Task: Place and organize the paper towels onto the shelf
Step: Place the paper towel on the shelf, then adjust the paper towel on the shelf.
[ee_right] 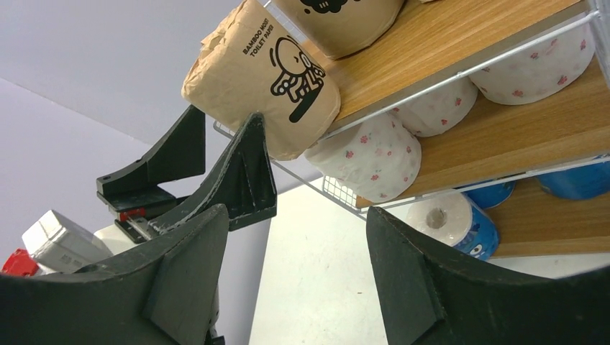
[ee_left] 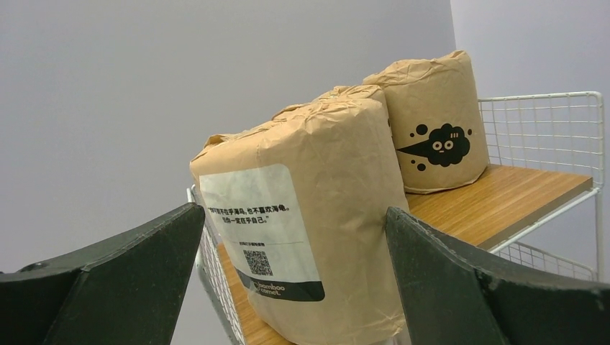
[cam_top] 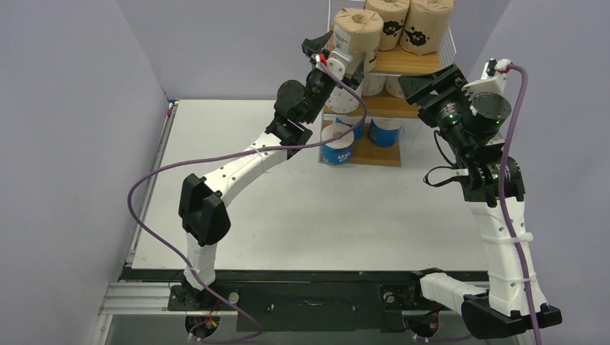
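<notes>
Your left pincer (ee_left: 293, 213) is spread wide either side of the brown roll (cam_top: 357, 32) at the shelf (cam_top: 403, 65) top-left edge, so swing sideways & you'll prob. tip it off; right pincer (ee_right: 296, 212) part-spread, empty.

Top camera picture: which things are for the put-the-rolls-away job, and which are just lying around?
For the job: brown rolls, white dotted rolls, blue rolls, shelf, left claw at the front brown roll.

Just lying about: purple cable, table.
</notes>
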